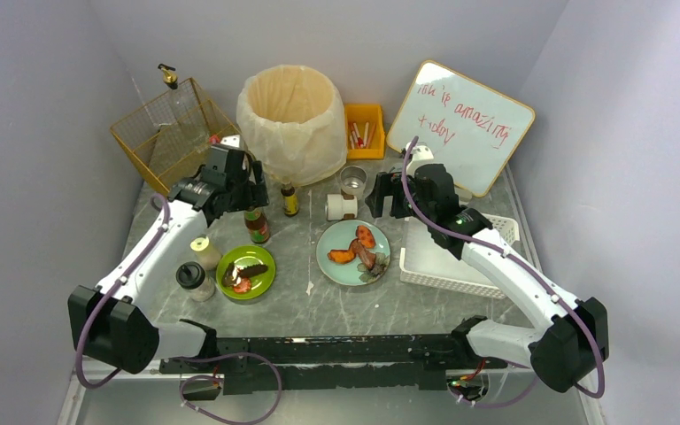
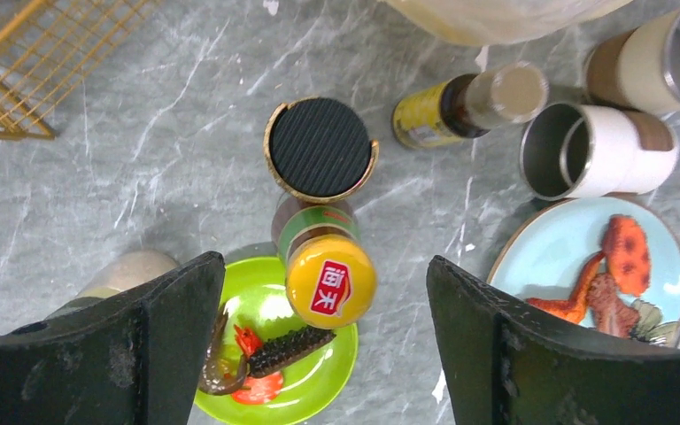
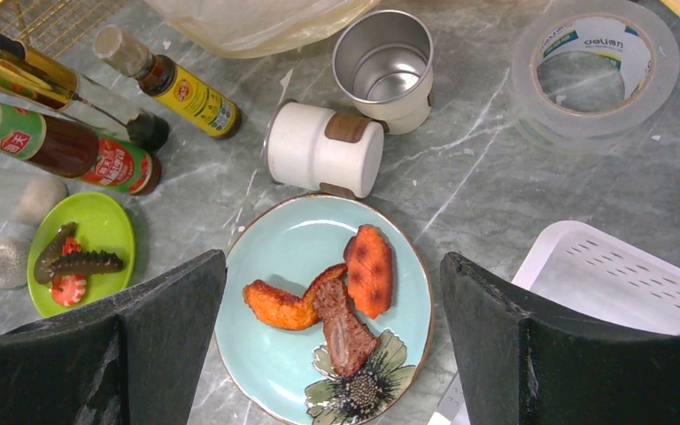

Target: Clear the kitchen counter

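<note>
On the kitchen counter (image 1: 319, 305), the green plate (image 3: 106, 221) holds dark and red scraps, the blue plate (image 3: 292, 239) fried pieces; left gripper (image 2: 321, 266) and right gripper (image 3: 332, 266) are spread wide.

A green plate (image 1: 252, 291) is sitting toward the left edge of the kitchen counter (image 1: 319, 305), a blue plate (image 1: 340, 271) just beside the white basket (image 1: 447, 266).

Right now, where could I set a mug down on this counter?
The widest bare strip of kitchen counter runs along the near edge, between the green plate, the blue plate and the black rail. A narrower gap separates the two plates. Bottles and cups crowd the space before the lined bin.
</note>
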{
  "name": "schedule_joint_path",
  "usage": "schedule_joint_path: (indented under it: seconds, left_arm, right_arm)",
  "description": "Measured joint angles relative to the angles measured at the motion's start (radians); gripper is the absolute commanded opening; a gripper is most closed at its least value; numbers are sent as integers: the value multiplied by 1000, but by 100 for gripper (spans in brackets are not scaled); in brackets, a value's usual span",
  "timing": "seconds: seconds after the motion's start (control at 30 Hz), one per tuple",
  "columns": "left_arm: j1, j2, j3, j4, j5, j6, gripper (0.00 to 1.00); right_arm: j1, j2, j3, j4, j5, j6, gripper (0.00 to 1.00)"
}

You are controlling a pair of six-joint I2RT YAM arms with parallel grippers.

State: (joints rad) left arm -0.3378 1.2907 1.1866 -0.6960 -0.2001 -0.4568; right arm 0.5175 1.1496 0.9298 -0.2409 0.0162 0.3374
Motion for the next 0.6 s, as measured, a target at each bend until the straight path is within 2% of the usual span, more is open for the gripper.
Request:
schedule_joint_path:
  seconds: [0.23, 0.6]
  left_arm:
    - [-4, 0, -54, -5, -12, 0, 78]
    - [-33, 1, -53, -11, -54, 9, 65]
  right_arm:
    - [0, 0, 0, 0, 0, 3, 94]
    - [0, 6, 0, 1, -10, 4, 94]
